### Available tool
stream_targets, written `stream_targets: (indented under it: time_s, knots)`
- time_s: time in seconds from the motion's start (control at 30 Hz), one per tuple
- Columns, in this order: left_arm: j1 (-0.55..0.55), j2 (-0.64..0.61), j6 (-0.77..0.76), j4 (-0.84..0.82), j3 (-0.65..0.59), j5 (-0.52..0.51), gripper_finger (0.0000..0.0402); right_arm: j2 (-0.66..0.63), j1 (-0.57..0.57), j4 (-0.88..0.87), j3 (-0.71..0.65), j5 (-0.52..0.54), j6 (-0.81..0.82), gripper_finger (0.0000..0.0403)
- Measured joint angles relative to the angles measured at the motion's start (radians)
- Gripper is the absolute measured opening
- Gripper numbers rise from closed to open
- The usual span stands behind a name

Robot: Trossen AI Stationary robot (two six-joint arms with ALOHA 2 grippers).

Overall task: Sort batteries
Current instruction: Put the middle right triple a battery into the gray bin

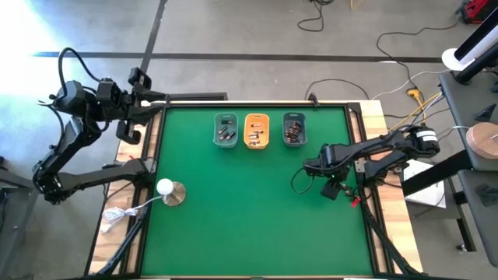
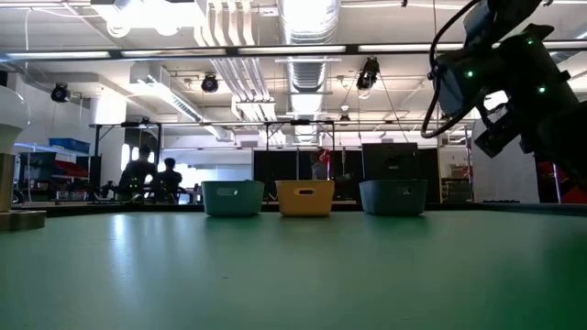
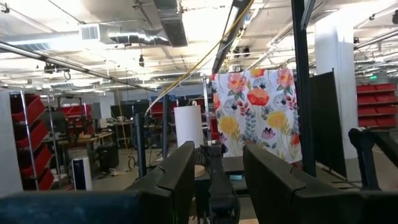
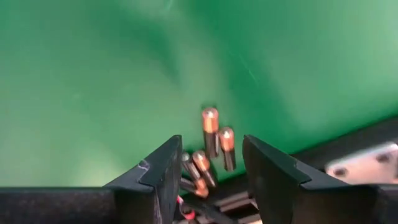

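Seen from above, three small trays sit in a row on the far half of the green desk (image 1: 233, 218): a teal tray (image 1: 226, 130), an orange tray (image 1: 256, 130) and a grey tray (image 1: 293, 128), each holding batteries (image 1: 256, 137). The right claw (image 1: 333, 189) hangs over the desk near its right edge, nearer than the grey tray. Only the right wrist view shows what lies under it: a few copper-tipped cells (image 4: 211, 146) lie on the green surface between its fingers (image 4: 158, 174), which stand apart and grip nothing. The low view shows the trays' outer walls but not their contents. The left claw (image 1: 144, 97) waits off the desk's far-left corner, away from the teal tray; its own wrist view shows its fingers (image 3: 180, 171) parted and empty, pointing into the room. A white ball on a round base (image 1: 170, 190) stands by the desk's left edge.
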Motion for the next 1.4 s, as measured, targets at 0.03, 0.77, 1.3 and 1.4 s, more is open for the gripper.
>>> stream_targets:
  time_s: [0.03, 0.77, 1.3, 1.4]
  knots:
    - [0.0, 0.0, -0.005, 0.0, 0.0, 0.0, 0.0117, 0.0, -0.006, 0.011, -0.008, -0.006, 0.001, 0.0161]
    - [0.0, -0.008, -0.028, 0.0, 0.0, 0.001, 0.0117, 0.108, -0.02, 0.193, -0.113, -0.074, 0.014, 0.0108]
    - [0.0, 0.027, -0.02, -0.017, 0.0, -0.026, 0.0117, 0.126, -0.133, 0.165, 0.294, 0.015, -0.042, 0.0027]
    - [0.0, 0.048, -0.009, -0.052, 0.0, -0.027, 0.0117, 0.134, -0.204, 0.172, 0.419, 0.059, -0.111, 0.0027]
